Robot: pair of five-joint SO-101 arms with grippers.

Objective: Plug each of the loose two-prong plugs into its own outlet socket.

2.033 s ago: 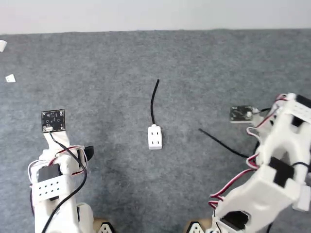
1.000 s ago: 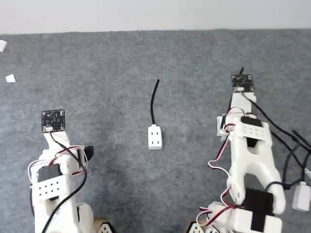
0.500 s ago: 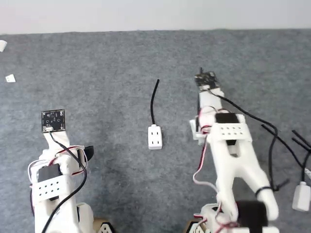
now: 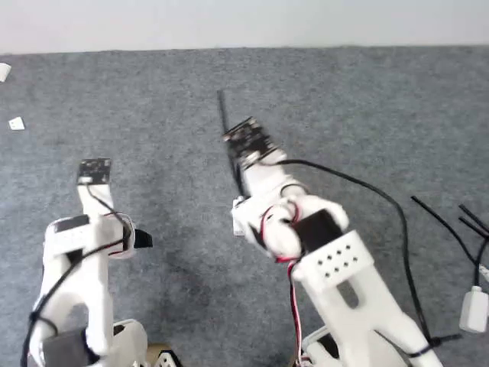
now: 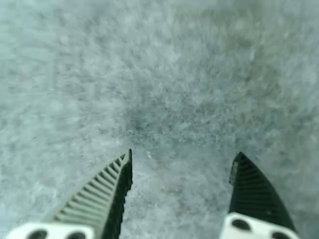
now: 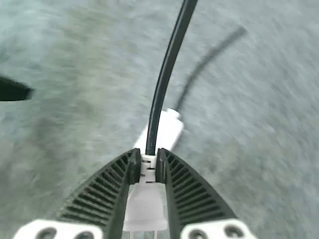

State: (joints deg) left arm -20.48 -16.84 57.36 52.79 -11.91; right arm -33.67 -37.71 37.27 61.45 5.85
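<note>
Two arms stand at the near edge of the grey felt-covered bench (image 4: pixel 367 99). The right pincer (image 6: pixel 147 152) is clenched on a white two-prong plug (image 6: pixel 144 199). Its ribbed fingers press either side of the plug's neck, and the plug's black cord (image 6: pixel 167 74) rises out between them. Just beyond the fingertips lies the white outlet block (image 6: pixel 168 130), with its own dark cord (image 6: pixel 212 50) trailing away over the felt. Whether anything sits in its sockets cannot be told. The left pincer (image 5: pixel 184 153) is released, its fingers spread wide over bare felt.

From above, the right arm (image 4: pixel 306 237) leans across the middle of the bench and covers the outlet block, while the left arm (image 4: pixel 76 252) stands at the near left. A second white plug (image 4: pixel 474 307) lies at the near right edge, well apart from the outlet block, with loose black cables (image 4: pixel 435 218) near it. Farther off, the dark cord runs from under the right wrist toward the wall. Two small white scraps (image 4: pixel 15 123) lie at the far left.
</note>
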